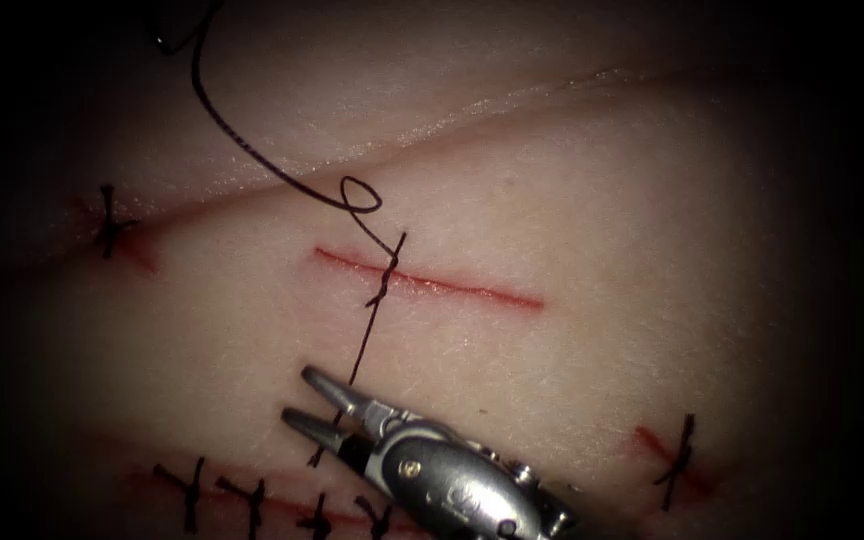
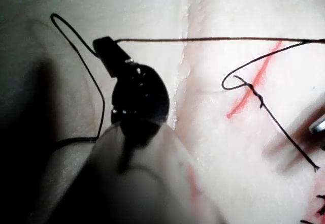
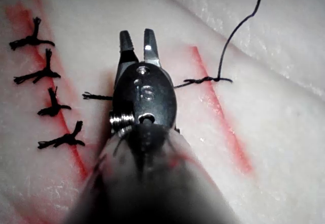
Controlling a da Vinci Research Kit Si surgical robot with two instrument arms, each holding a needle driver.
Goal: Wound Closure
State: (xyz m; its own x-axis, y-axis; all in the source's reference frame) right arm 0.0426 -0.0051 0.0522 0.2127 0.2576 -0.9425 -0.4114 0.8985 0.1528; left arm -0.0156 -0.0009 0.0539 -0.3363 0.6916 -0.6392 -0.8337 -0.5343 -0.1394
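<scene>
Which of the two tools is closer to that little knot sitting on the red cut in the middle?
Right. The right tool sits just below the knot on the cut, jaws open beside the thread tail. The left tool holds the thread farther off, beyond a fold in the tissue.

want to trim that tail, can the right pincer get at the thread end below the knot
Probably yes: the right pincer hangs open beside the thread tail running down from the knot, nothing between them.
</scene>
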